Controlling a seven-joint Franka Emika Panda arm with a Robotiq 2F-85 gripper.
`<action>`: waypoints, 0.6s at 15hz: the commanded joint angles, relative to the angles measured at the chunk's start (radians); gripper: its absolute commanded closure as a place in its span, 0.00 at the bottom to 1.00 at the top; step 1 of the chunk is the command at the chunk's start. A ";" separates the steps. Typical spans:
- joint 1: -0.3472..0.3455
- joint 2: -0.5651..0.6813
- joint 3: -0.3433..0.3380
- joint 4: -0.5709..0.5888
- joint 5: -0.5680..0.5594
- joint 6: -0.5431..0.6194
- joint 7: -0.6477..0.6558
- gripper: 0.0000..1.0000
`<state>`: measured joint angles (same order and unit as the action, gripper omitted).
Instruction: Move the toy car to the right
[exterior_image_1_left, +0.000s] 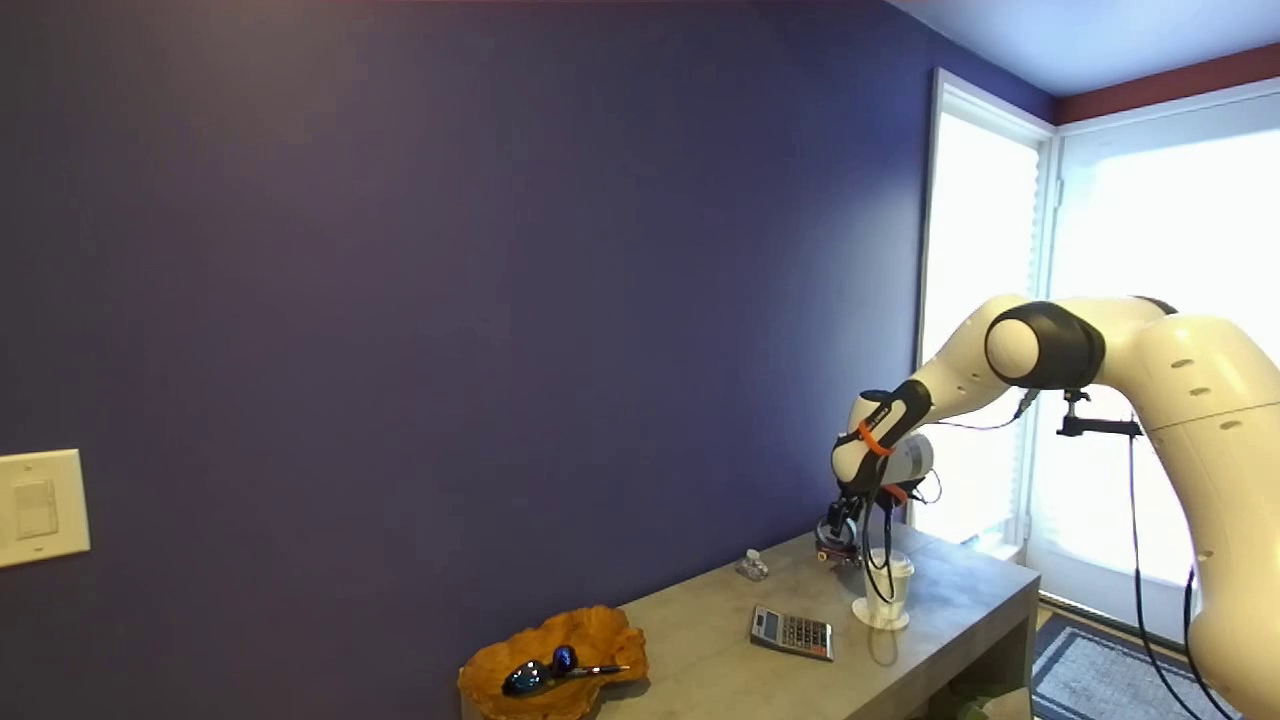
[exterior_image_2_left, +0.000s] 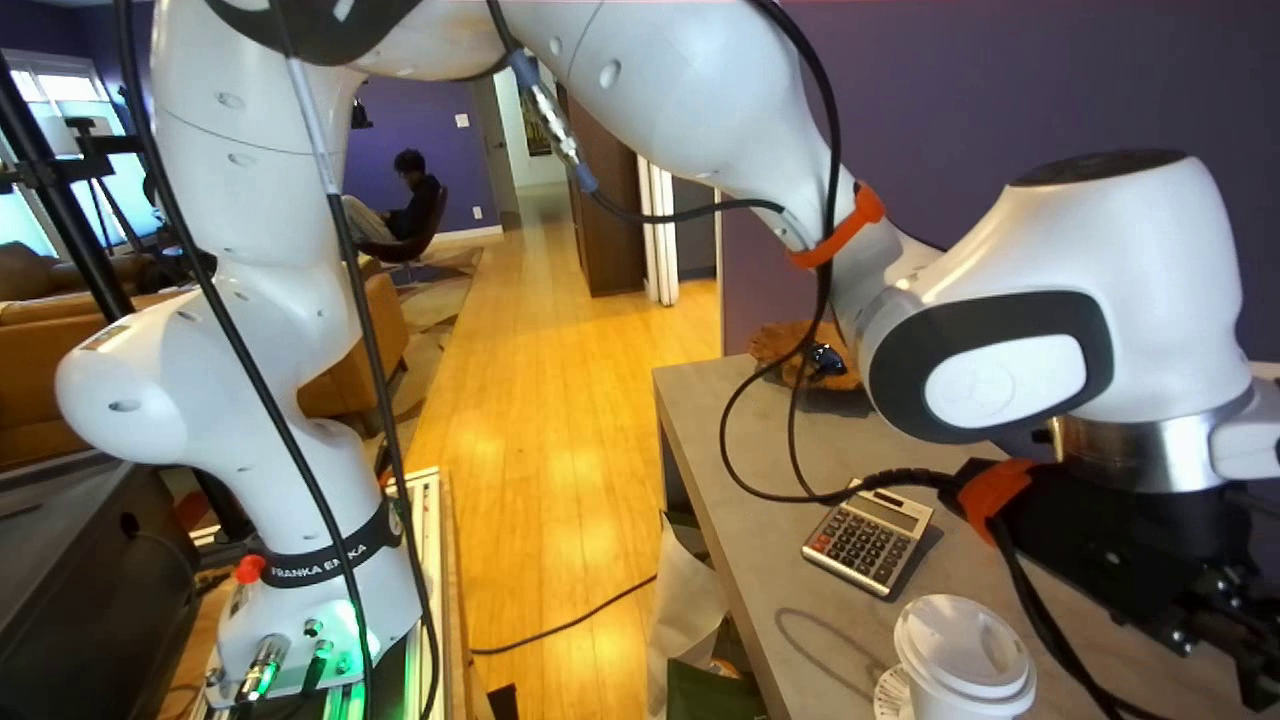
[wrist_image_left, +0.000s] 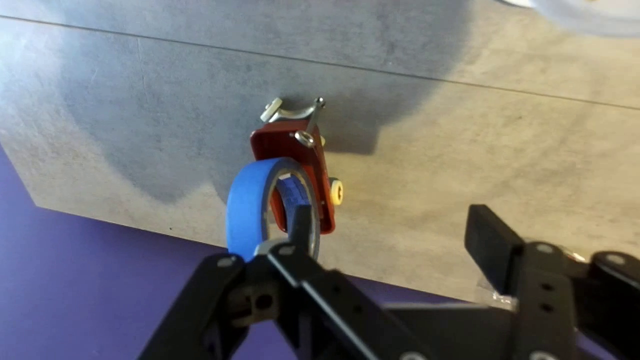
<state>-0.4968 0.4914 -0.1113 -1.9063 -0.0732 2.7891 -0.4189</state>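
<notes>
In the wrist view the red toy car (wrist_image_left: 314, 162) has its long axis nearly top-to-bottom, metal fitting (wrist_image_left: 295, 114) pointing away from the purple wall (wrist_image_left: 100, 280), the gripper (wrist_image_left: 392, 222) spread wide.

We are counting one toy car (wrist_image_left: 310, 156), one roll of blue tape (wrist_image_left: 248, 207), one calculator (exterior_image_2_left: 868, 536) and one lidded cup (exterior_image_2_left: 965, 660). We are registering one bowl (exterior_image_1_left: 605, 632), one pair of sunglasses (exterior_image_1_left: 527, 678) and one clear object (exterior_image_1_left: 753, 566). We are listing one robot arm (exterior_image_1_left: 1190, 400), two orange straps (exterior_image_2_left: 850, 228) and one person (exterior_image_2_left: 420, 207).
</notes>
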 joint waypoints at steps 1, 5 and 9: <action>0.059 -0.187 -0.022 -0.144 0.025 -0.054 0.084 0.00; 0.156 -0.384 -0.075 -0.268 -0.017 -0.111 0.204 0.00; 0.221 -0.595 -0.067 -0.436 -0.073 -0.115 0.193 0.00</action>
<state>-0.3302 0.0767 -0.1629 -2.1792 -0.0817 2.6881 -0.2582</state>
